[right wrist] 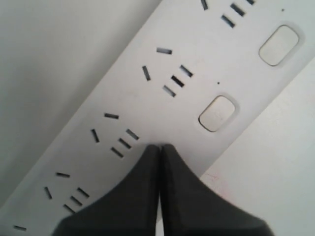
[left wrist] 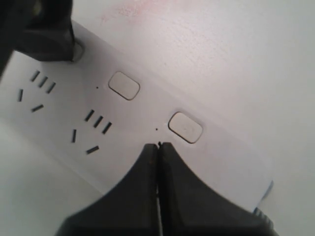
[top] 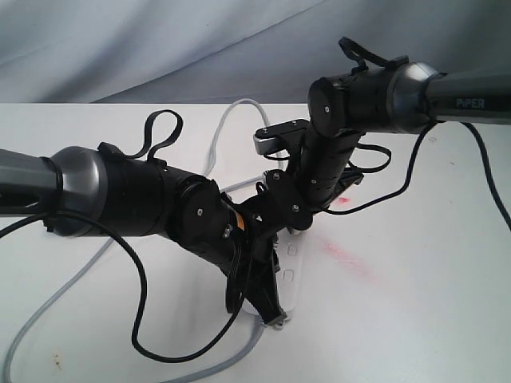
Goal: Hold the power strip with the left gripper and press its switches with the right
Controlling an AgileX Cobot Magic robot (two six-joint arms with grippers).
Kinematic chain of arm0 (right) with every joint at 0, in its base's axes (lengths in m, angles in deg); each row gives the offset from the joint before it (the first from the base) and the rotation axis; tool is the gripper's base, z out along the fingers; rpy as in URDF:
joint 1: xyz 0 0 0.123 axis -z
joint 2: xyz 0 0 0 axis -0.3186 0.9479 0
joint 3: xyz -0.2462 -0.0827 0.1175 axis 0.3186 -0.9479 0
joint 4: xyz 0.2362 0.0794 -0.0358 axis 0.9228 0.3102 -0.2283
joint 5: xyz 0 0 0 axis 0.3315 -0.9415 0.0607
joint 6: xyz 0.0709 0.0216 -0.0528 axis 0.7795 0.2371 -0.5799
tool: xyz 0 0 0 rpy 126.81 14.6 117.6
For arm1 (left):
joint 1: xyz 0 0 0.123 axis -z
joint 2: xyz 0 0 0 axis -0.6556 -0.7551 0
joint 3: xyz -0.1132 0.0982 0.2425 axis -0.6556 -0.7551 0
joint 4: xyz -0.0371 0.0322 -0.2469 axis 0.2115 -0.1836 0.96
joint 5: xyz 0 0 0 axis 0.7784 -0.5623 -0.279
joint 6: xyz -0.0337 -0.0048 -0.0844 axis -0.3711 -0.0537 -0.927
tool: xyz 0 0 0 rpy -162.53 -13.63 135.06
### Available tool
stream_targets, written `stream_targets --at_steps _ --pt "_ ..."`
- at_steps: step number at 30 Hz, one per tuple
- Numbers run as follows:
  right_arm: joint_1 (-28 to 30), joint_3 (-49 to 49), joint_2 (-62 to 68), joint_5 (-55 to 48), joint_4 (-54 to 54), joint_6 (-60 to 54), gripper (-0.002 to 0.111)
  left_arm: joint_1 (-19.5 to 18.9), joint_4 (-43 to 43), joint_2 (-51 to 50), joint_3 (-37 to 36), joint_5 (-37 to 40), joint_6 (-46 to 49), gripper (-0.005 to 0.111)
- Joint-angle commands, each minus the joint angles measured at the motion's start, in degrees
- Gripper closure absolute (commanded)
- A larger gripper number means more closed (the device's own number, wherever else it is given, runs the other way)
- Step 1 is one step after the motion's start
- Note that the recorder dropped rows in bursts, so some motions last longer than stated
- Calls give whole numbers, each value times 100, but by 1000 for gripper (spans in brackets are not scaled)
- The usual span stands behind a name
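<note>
Power strip [top: 297, 267]: lying flat on white table [top: 415, 311], at 6 o'clock from scene centre in exterior view. Long axis roughly on the 12-to-6 line, largely covered in that view. Grey cord [top: 48, 307] trailing away toward 8 o'clock.

Left gripper [left wrist: 158, 146]: reaching in from 9 o'clock. Closed completely, pinching nothing. Tip set on the strip's top face, just beside one of the switches [left wrist: 185, 127], toward the 6 o'clock end. Judged to be pinning by downward pressure rather than clamping; actual contact not confirmable.

Right gripper [right wrist: 158, 146]: reaching in from 2 o'clock. Likewise closed tip to tip and empty. Tip placed on the switch row, partly covering one switch in left wrist view. Cannot tell whether that switch is depressed.

Handling:
- Treat as light, rigid and smooth-shelled; expect sliding or pivoting on the table under any off-centre push.
- Pin from above on bare plastic between socket slots [left wrist: 98, 122] and switch row, clear of every button. Alternatively, open the jaws and clamp across the two long edges.
- Hold near one end, leaving the remaining switches reachable.
- Press each switch straight down with the closed tip; avoid sideways load.
- Allow for drag from the cord when repositioning.
</note>
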Motion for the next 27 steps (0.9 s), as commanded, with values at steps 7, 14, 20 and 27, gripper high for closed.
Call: stream_targets --at_steps 7,14,20,27 --pt "119 -414 -523 426 -171 46 108 -5 -36 -97 -56 175 -56 107" --pt "725 481 -1239 -109 -420 229 108 -5 -36 -97 -56 175 -56 107" --pt "837 249 -1680 -163 -420 182 108 -5 -36 -97 -56 175 -56 107" --pt "842 -1730 -2968 1219 -241 349 108 -5 -36 -61 -56 162 -56 107"
